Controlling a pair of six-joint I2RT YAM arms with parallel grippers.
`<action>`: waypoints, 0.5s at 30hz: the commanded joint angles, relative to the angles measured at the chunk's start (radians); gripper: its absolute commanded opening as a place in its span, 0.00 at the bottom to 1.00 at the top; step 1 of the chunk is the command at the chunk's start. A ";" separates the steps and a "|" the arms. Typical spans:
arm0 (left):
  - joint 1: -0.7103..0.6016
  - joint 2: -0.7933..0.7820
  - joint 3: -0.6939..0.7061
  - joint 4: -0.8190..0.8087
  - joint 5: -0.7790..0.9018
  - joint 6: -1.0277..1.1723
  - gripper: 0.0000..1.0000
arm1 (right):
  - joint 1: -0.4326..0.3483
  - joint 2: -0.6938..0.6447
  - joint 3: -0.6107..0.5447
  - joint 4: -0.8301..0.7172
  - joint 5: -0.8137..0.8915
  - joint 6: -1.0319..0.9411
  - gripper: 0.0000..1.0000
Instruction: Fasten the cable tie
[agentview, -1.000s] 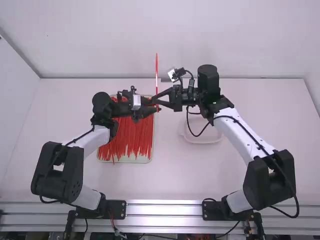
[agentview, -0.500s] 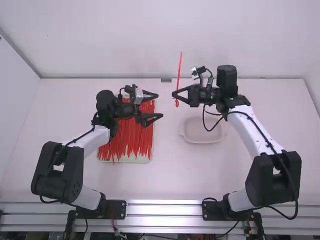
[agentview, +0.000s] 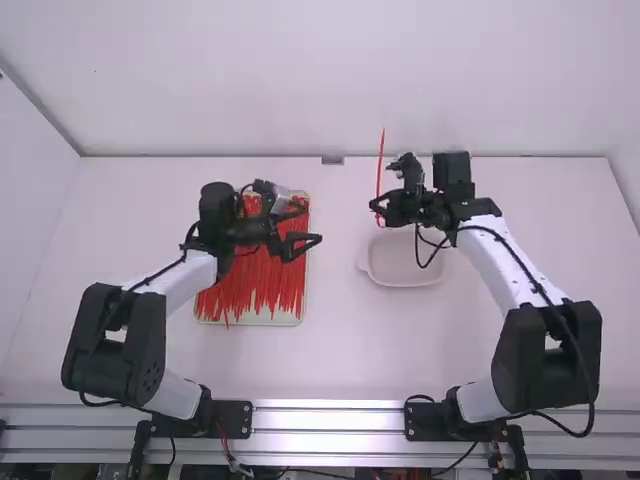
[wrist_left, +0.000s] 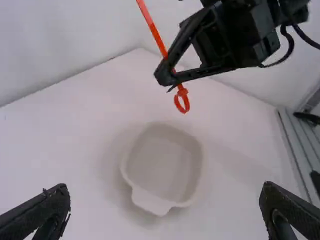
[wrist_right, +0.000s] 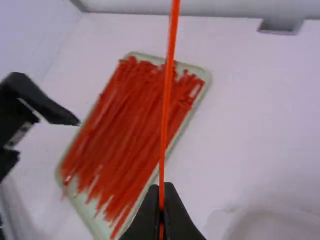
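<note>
My right gripper (agentview: 379, 205) (wrist_right: 161, 196) is shut on a red cable tie (agentview: 380, 165) (wrist_right: 168, 85) (wrist_left: 159, 42) above the far left rim of the white bowl (agentview: 405, 262) (wrist_left: 162, 172). The tie stands upright, and its lower end forms a small closed loop (wrist_left: 182, 101) hanging under the fingers. My left gripper (agentview: 296, 226) (wrist_left: 165, 216) is open with nothing between its fingers, over the far right corner of the tray (agentview: 303, 300) of loose red cable ties (agentview: 258, 270) (wrist_right: 127, 145).
The white bowl lies right of the tray, with bare table between them. A small grey fitting (agentview: 333, 159) (wrist_right: 278, 26) sits at the table's far edge. The table's front quarter is bare.
My right gripper has carried the cable tie rightward, away from my left gripper, to above the bowl. My left gripper has let go, opened and drawn back over the tray.
</note>
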 joint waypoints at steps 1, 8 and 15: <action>0.006 0.004 -0.001 -0.034 -0.038 0.069 0.99 | -0.008 -0.020 -0.066 0.027 0.102 0.038 0.00; 0.041 0.004 -0.001 -0.193 -0.146 0.126 0.99 | -0.039 -0.020 -0.211 0.140 0.203 0.132 0.00; 0.119 0.004 -0.001 -0.230 -0.006 0.134 0.99 | -0.038 -0.020 -0.338 0.266 0.330 0.193 0.00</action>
